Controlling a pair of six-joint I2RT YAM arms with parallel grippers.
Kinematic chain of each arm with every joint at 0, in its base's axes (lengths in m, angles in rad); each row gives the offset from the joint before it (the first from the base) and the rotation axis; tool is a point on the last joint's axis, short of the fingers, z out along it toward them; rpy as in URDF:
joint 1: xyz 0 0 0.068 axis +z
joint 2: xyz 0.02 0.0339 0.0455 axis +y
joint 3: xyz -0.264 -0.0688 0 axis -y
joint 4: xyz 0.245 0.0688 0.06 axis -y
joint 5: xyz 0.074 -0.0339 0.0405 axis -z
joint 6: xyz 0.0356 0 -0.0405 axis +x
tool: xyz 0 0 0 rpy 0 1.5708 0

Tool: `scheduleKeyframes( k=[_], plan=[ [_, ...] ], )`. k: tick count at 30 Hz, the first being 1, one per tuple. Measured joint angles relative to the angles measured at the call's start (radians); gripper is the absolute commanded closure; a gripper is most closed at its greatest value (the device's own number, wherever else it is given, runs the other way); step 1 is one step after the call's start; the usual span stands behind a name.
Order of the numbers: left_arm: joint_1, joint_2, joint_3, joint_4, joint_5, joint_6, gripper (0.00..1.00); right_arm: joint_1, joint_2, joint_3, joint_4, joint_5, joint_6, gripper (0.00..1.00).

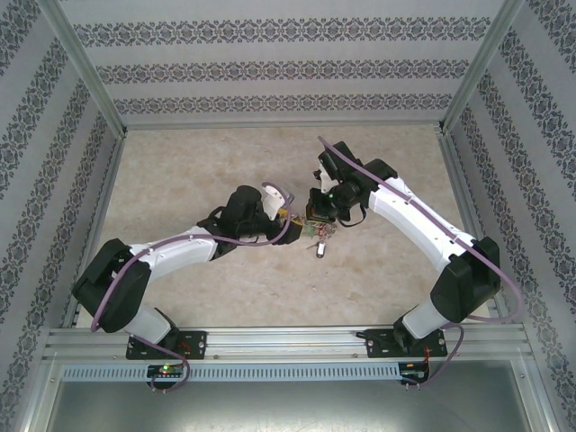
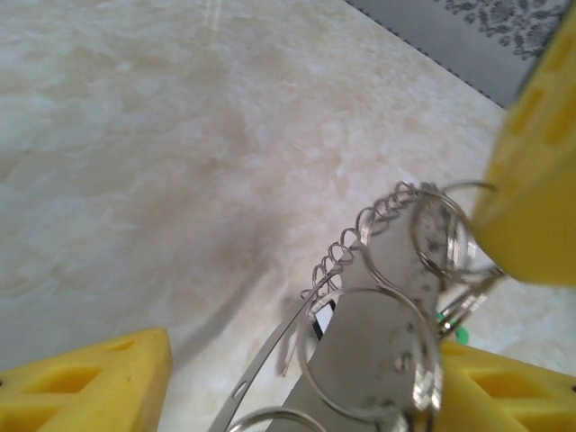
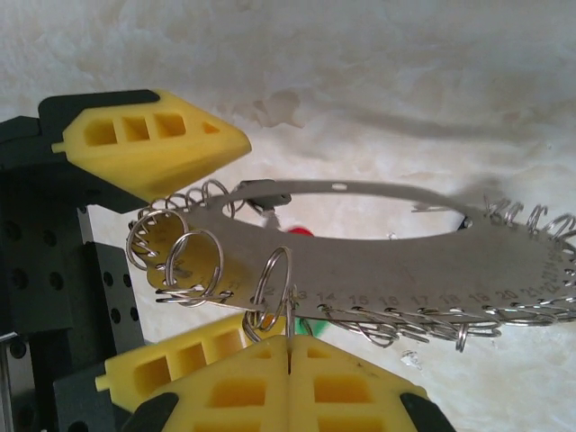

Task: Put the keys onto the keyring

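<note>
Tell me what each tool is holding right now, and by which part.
The right tool pinches the keyring at its numbered edge, beside a small wire loop. The left tool straddles its end, open, gripping nothing.

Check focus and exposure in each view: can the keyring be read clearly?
Left wrist: the keyring is too close and blurred, with a soft shadow on the table. Right wrist: keyring sharp, stamped numbers legible, table behind it washed out. Top external: evenly lit, but the keyring is tiny.
</note>
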Motion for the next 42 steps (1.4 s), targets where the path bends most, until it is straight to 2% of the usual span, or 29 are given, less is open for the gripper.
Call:
scheduleKeyframes(
  k=[12,16,20,23,29,34,37,42],
  plan=[
    [-0.011,0.001,0.03,-0.063,-0.202,-0.001,0.33,-0.004,0.007,0.0,0.039,-0.013,0.051,1.0],
    [-0.011,0.001,0.036,-0.089,-0.274,-0.001,0.33,-0.016,0.008,-0.014,0.047,-0.057,0.087,1.0],
    [-0.011,-0.001,0.034,-0.085,-0.291,0.001,0.29,-0.045,0.008,-0.044,0.055,-0.107,0.13,1.0],
    [-0.008,-0.046,-0.023,-0.037,-0.278,0.033,0.25,-0.082,0.004,-0.077,0.074,-0.143,0.181,1.0],
    [0.056,-0.175,-0.078,-0.029,-0.175,0.08,0.25,-0.134,-0.045,-0.165,0.14,-0.182,0.296,1.0],
    [0.067,-0.193,-0.078,-0.008,-0.056,0.051,0.39,-0.135,-0.088,-0.215,0.19,-0.187,0.367,1.0],
    [0.051,-0.161,-0.079,0.033,0.006,0.017,0.41,-0.135,-0.098,-0.224,0.205,-0.187,0.388,1.0],
    [-0.023,-0.123,-0.079,0.081,0.032,-0.044,0.45,-0.135,-0.109,-0.243,0.224,-0.187,0.419,1.0]
  ],
)
